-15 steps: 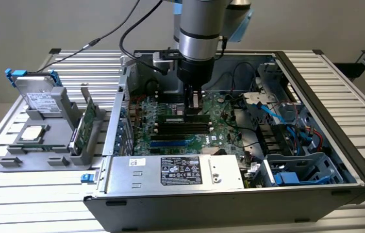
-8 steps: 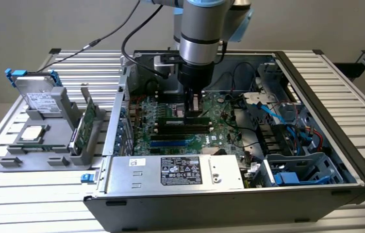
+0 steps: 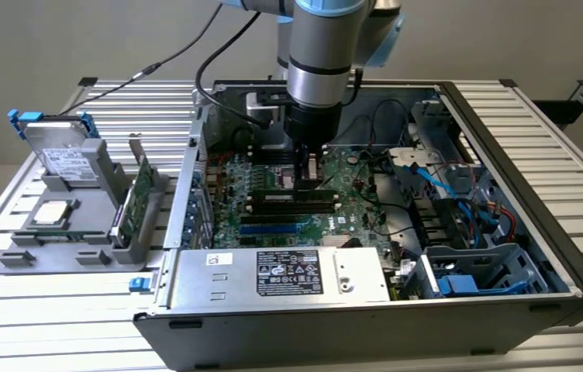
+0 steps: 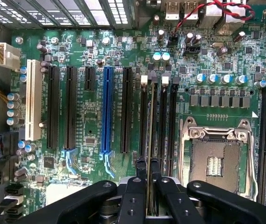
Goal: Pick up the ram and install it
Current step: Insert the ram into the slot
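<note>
I saw the pincer [image 4: 148, 179] clamped on the ram [image 4: 150, 135], held edge-on in line with the memory slots [image 4: 172, 126] of the motherboard [image 4: 91, 116]. The board lay inside the open computer case [image 3: 498, 132] on the table [image 3: 53, 310]

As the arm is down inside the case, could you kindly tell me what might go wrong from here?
1. The gripper holds the thin green ram stick edge-on over the black memory slots; slightly off line, it could jam on a slot wall.
2. The open silver processor socket lies beside the slots; a slipped stick could hit it.
</note>
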